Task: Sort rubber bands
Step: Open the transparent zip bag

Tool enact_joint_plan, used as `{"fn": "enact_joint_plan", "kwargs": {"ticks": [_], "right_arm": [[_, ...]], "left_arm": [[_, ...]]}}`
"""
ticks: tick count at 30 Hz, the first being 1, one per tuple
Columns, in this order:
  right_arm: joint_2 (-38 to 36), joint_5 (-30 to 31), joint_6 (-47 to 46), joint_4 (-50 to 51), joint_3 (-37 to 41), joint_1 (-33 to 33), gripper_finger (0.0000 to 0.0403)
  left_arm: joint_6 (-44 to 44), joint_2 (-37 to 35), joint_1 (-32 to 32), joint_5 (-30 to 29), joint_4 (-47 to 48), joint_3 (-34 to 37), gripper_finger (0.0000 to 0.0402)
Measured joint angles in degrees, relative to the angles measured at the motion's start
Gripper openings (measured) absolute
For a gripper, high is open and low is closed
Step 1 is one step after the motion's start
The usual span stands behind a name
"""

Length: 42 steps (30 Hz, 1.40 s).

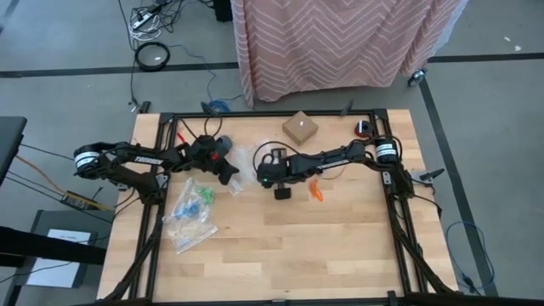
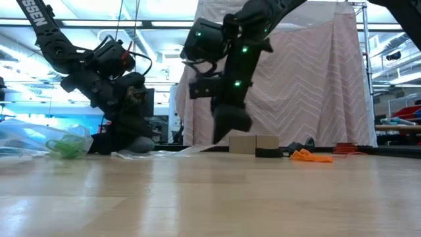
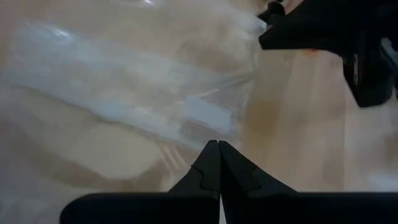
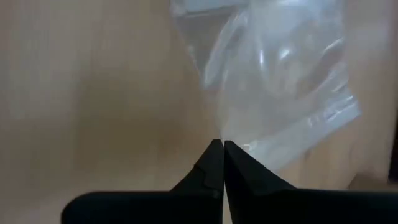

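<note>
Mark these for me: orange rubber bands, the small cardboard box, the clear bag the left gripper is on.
orange rubber bands [image 1: 315, 192]: high view, middle of the orange pile.
cardboard box [image 1: 299, 127]: high view, centre of its top face.
clear bag [image 3: 155, 106]: left wrist view, on the bag's zip strip.

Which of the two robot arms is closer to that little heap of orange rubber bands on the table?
The right. The right gripper sits just beside the orange rubber bands, jaws shut at the edge of a clear bag. The left gripper is farther off, across that bag.
</note>
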State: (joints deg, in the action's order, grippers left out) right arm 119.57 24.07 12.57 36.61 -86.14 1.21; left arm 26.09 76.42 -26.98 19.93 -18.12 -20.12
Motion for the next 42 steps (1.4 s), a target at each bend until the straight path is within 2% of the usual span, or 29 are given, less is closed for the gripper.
{"fn": "enact_joint_plan", "kwargs": {"ticks": [6, 12, 15, 18, 22, 26, 30, 36, 42], "right_arm": [[-1.5, 0.4, -6.8, 8.3, 0.0, -4.0, 0.0000], [-3.5, 1.0, -10.0, 9.1, 0.0, -8.5, 0.0000], [-3.6, 1.5, -10.1, 9.2, 0.0, -8.6, 0.0005], [-3.8, -3.0, -10.8, 8.9, 0.0, -7.8, 0.0022], [-3.8, -8.1, -13.4, 8.9, 0.0, -6.8, 0.0073], [-3.8, -8.9, -13.5, 8.8, 0.0, -6.7, 0.0133], [-3.8, -8.8, -12.8, 8.5, 0.0, -6.7, 0.0181], [-3.8, -8.8, -13.0, 8.6, 0.0, -6.8, 0.0218], [-3.8, -8.9, -13.0, 8.7, -0.1, -7.3, 0.0221]], "left_arm": [[-7.0, 0.0, 0.0, -6.8, -2.8, 0.0, 0.0002], [-19.6, 0.0, 0.0, -9.2, -3.8, 0.0, 0.0002], [-29.4, 0.0, -0.1, -15.4, -3.8, 0.0, 0.0003], [-35.0, 0.0, -0.3, -21.4, -2.9, -0.5, 0.0017], [-31.8, 0.0, -2.0, -21.8, -1.6, -2.9, 0.0065], [-24.5, 0.7, -3.2, -21.6, 0.1, -6.5, 0.0116], [-21.4, 4.6, -3.8, -21.6, 5.9, -11.5, 0.0148], [-21.0, 14.5, -3.8, -19.4, 16.2, -19.4, 0.0158], [-21.4, 21.5, -3.8, -18.7, 16.2, -22.2, 0.0158]]}}
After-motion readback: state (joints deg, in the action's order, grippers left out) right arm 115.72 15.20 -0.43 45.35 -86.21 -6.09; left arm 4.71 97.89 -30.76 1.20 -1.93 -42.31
